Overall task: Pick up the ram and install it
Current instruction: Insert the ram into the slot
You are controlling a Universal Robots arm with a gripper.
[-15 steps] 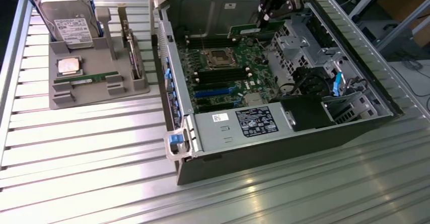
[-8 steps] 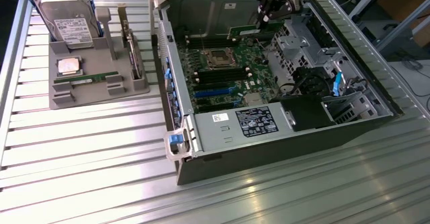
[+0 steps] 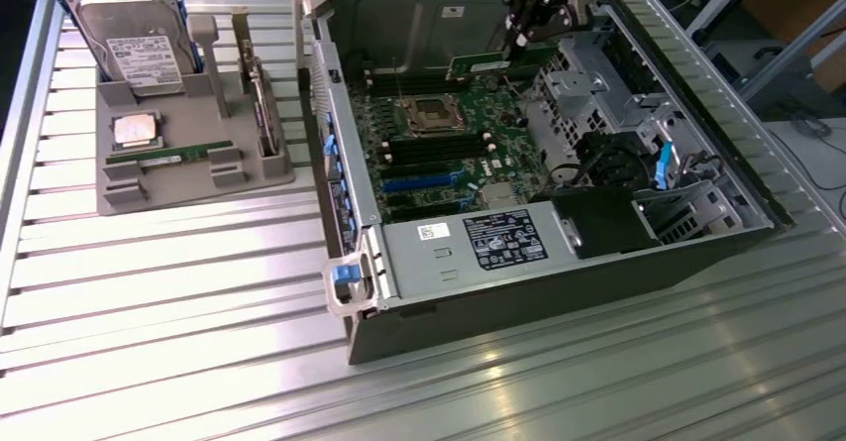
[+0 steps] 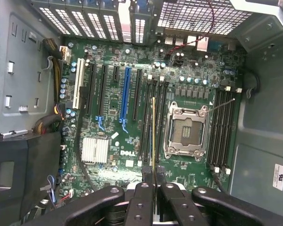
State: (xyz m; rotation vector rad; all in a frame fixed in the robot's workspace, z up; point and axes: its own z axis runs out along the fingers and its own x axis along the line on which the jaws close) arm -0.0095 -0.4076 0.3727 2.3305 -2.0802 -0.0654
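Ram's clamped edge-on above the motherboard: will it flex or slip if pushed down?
The ram is a thin board pinched at one edge by the gripper, so likely light and stiff lengthwise, yet apt to tilt sideways. Its flat faces may slip in that grip under a hard push.

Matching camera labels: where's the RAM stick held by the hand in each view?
Exterior view: the ram hangs under the hand, inside the case, near the picture's top.
Wrist view: the ram is a thin edge-on line running out from the hand.
Shared landmark: the CPU socket.
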